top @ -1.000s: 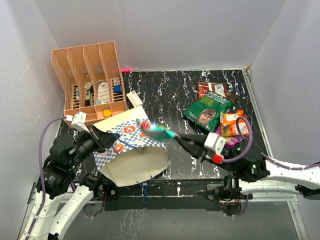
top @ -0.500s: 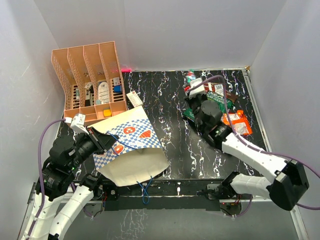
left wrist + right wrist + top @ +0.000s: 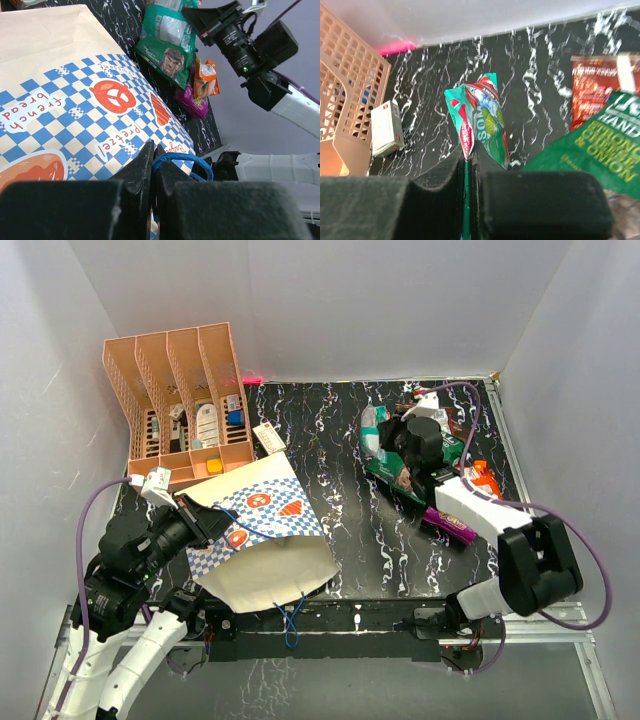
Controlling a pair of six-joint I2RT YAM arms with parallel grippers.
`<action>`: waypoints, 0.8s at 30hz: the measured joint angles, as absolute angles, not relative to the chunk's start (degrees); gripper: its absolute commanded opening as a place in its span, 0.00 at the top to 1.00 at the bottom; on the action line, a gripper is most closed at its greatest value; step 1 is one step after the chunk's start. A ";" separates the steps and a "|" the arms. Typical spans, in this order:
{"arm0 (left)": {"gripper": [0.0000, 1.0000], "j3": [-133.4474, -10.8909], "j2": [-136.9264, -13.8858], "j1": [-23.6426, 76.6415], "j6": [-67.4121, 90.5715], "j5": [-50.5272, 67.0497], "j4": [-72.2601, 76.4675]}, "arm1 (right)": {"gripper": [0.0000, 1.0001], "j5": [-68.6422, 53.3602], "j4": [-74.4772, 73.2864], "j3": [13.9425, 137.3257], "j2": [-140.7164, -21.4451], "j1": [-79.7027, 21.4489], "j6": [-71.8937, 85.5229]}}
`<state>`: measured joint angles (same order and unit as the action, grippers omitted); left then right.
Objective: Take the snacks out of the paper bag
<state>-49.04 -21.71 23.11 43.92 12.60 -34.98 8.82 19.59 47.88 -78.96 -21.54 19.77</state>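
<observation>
The paper bag [image 3: 268,540] lies on its side at the near left, checked face up, and fills the left part of the left wrist view [image 3: 75,100]. My left gripper [image 3: 213,524] is shut on its blue cord handle [image 3: 186,161]. My right gripper [image 3: 383,436] is shut on a teal snack packet [image 3: 371,430], held over the far right of the table; the packet hangs from the jaws in the right wrist view [image 3: 482,117]. A green packet [image 3: 402,478], an orange one [image 3: 484,478], a purple one [image 3: 451,524] and a red-brown one [image 3: 592,90] lie beside it.
A salmon-pink file organiser [image 3: 180,400] with small office items stands at the far left. A small white box [image 3: 268,437] lies beside it on the black marbled table [image 3: 320,430]. Grey walls close in both sides.
My right gripper carried the teal packet from beside the bag's mouth to the far right by the other packets, lowering it a good way. The left gripper and bag stayed put.
</observation>
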 measured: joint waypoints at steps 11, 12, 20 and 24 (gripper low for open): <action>1.00 -48.90 -22.33 23.11 44.18 12.91 -34.74 | 0.92 5.69 12.53 48.86 -86.41 -15.18 35.00; 1.00 -48.82 -22.39 23.11 44.23 12.91 -34.70 | 0.88 6.59 11.64 48.84 -86.39 -14.33 35.57; 1.00 -48.18 -22.57 23.11 44.84 13.21 -33.87 | 0.44 14.15 6.13 45.39 -81.69 -12.10 34.13; 1.00 -48.18 -23.03 23.11 44.84 13.37 -33.67 | 0.34 17.82 3.62 45.06 -75.96 -12.10 32.88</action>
